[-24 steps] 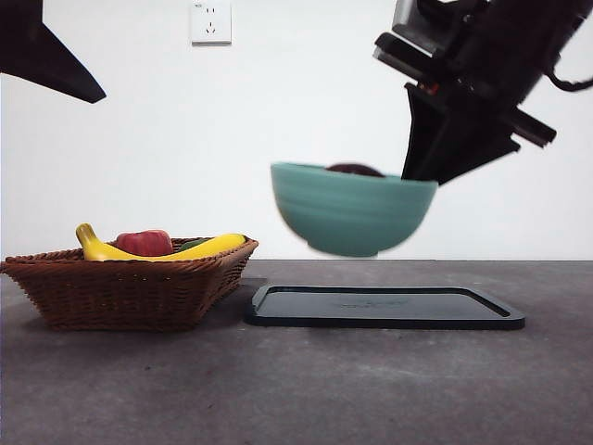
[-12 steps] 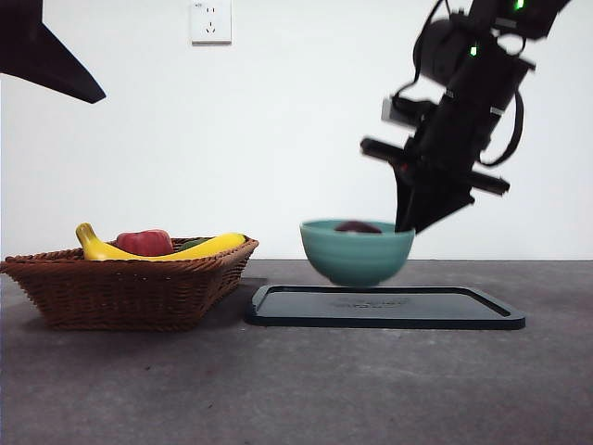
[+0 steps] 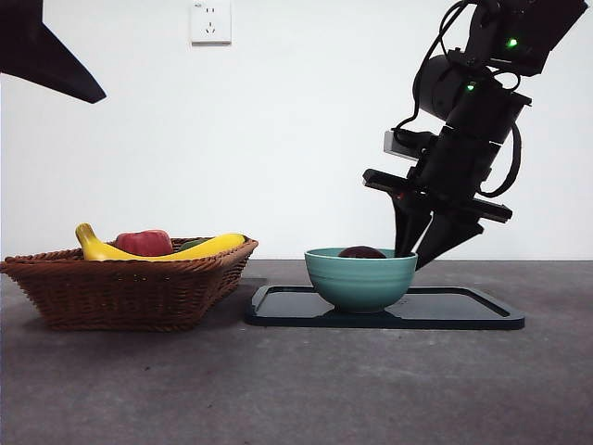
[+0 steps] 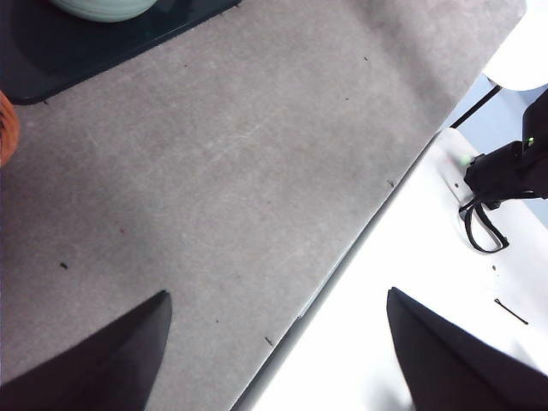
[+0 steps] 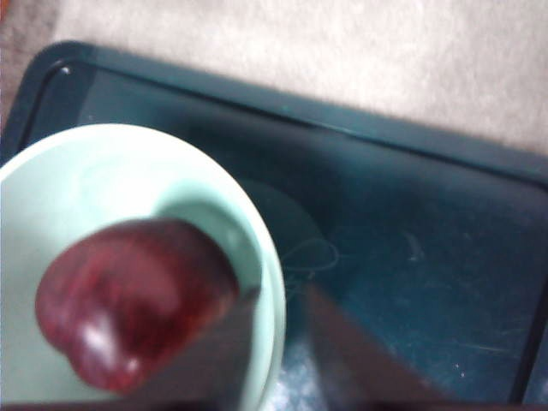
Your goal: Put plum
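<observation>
The plum (image 3: 361, 252), dark maroon and glossy, lies inside a teal bowl (image 3: 359, 278) that rests on the dark tray (image 3: 463, 315). My right gripper (image 3: 417, 255) reaches down to the bowl's right rim. The right wrist view shows the plum (image 5: 128, 300) in the pale bowl (image 5: 86, 171), and the right gripper (image 5: 278, 325) straddles the rim with one jaw inside and one outside, starting to open. My left gripper (image 4: 274, 342) is open over bare table near its edge, holding nothing, and appears as a black tip (image 3: 46, 56) at the top left corner.
A wicker basket (image 3: 120, 292) at the left holds a banana (image 3: 208, 247) and a red apple (image 3: 144, 243). The tray (image 5: 411, 240) has bare room to the right of the bowl. A wall outlet (image 3: 210, 20) is behind.
The right gripper carried the bowl with the plum down and away from the camera, from mid-air onto the tray, where it now rests. The left arm has not moved.
</observation>
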